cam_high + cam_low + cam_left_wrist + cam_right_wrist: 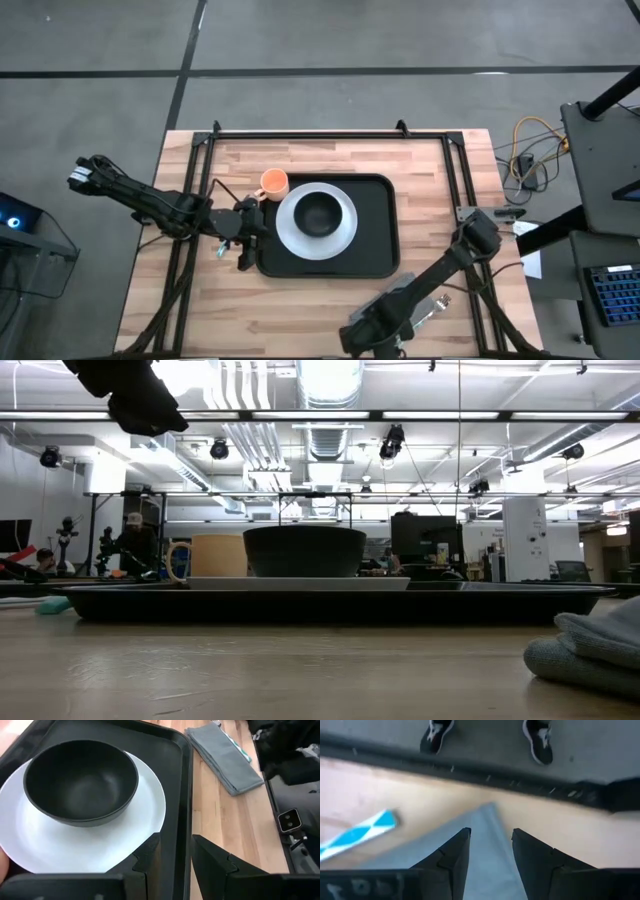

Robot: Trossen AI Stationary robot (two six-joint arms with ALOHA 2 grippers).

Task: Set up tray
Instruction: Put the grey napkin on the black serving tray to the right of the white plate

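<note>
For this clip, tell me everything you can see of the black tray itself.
The large black rectangular tray has rounded corners and a low raised rim, with a smooth, slightly glossy plastic-like look. It lies flat on the wooden slatted table, near its middle. Inside, toward its left half, sits a round white plate carrying a dark bowl. An orange mug stands at its far left corner; whether it is inside the rim is unclear. The left gripper hangs well above the tray's left rim.

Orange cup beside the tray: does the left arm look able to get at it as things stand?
Probably yes. The left gripper sits at the tray rim's left edge, fingers well above it, and the orange cup stands just beyond on bare table, with nothing between.
</note>
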